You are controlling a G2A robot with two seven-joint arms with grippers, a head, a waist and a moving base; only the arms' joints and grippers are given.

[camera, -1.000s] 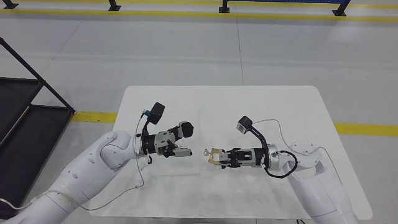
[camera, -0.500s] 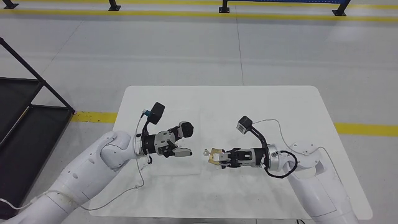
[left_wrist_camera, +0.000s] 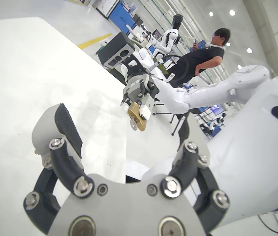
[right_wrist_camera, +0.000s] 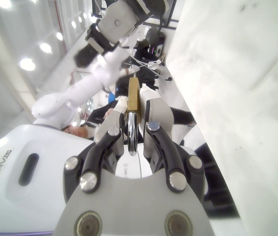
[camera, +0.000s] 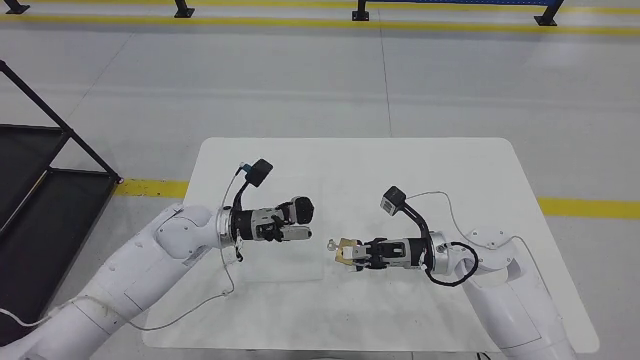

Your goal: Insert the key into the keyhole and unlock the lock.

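A brass padlock (camera: 346,251) is held well above the white table (camera: 450,180) with my right gripper (camera: 352,253) shut on its body. In the right wrist view the padlock (right_wrist_camera: 133,94) sits between the pads, its steel shackle (right_wrist_camera: 131,136) pointing back toward the wrist. A small silver key (left_wrist_camera: 133,124) sticks out of the padlock's (left_wrist_camera: 137,116) bottom face, toward my left gripper. My left gripper (camera: 298,232) hangs a short gap away from the key, facing it. Its fingers (left_wrist_camera: 66,128) are spread wide with nothing between them.
A thin white sheet (camera: 285,265) lies on the table under the left gripper. A black rack (camera: 40,190) stands on the floor off the table's left side. The table's far half and right side hold nothing.
My left arm has turned at the wrist, and its gripper has shifted slightly toward the table's far side. The right gripper and padlock have stayed put.
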